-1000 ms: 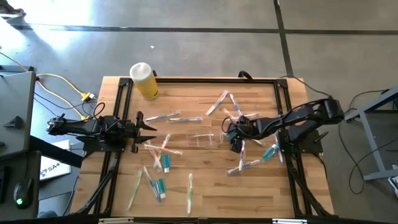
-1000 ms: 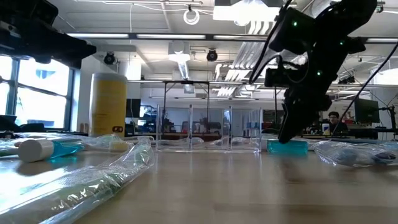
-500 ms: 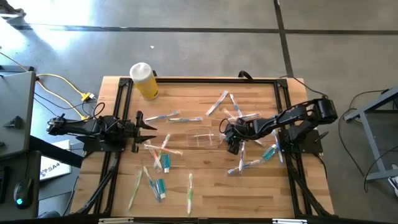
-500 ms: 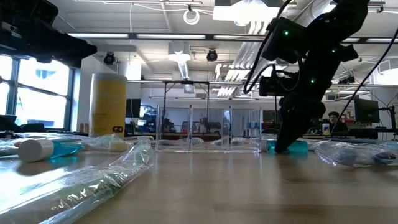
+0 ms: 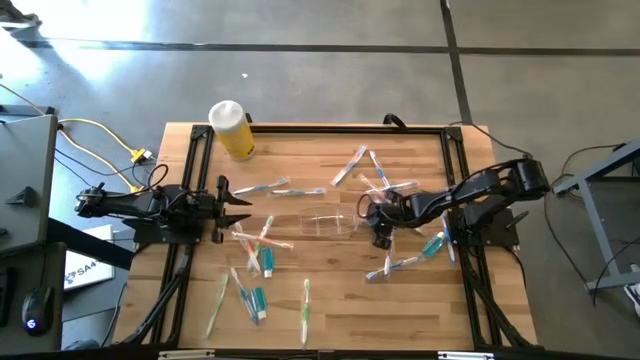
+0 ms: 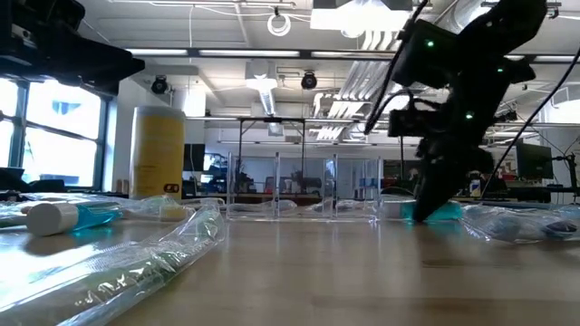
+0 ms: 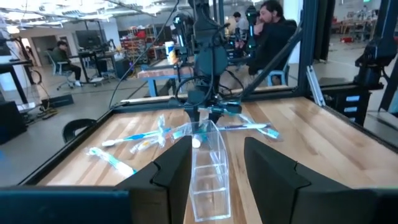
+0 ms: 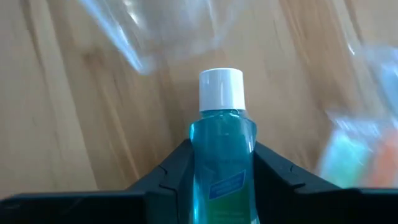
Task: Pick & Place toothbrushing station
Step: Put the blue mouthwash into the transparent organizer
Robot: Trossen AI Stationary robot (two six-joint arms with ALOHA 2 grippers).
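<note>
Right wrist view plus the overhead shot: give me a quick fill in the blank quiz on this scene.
The right gripper grips a teal tube with a ___ cap.
The left gripper stands ___, holding nothing.
The clear container lies ___ the two grippers.
The bottle at the table's corner is ___.
Missing: white; open; between; yellow.

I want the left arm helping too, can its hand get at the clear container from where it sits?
Probably yes. The left hand sits open at the table's left edge, facing the clear container, with packaged toothbrushes between them. The right hand, just beyond the container's far end, is gripping a small teal bottle.
</note>
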